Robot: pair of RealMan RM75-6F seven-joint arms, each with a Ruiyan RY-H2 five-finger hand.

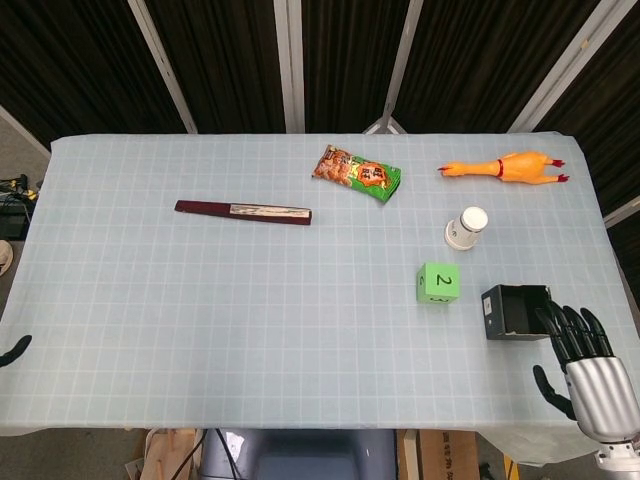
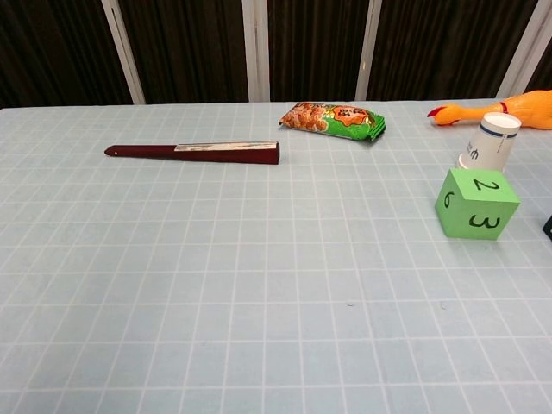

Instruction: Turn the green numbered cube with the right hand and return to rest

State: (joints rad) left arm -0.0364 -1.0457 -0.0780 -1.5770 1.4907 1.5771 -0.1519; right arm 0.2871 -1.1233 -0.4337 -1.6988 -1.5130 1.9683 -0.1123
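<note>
The green numbered cube [image 1: 438,282] sits on the table right of centre, its top face showing 2. In the chest view the green cube [image 2: 476,203] shows 2 on top, 3 on the near face and 6 on its left face. My right hand [image 1: 585,372] hovers at the table's front right corner, well clear of the cube, fingers spread and holding nothing. A dark tip of my left hand [image 1: 14,350] peeks in at the left edge of the head view; how its fingers stand is hidden.
A black box [image 1: 514,311] lies just right of the cube. A white paper cup [image 1: 466,227] lies behind it, a rubber chicken [image 1: 508,167] at the far right, a snack packet [image 1: 356,172] at the back centre, and a closed dark-red fan [image 1: 243,211] to the left.
</note>
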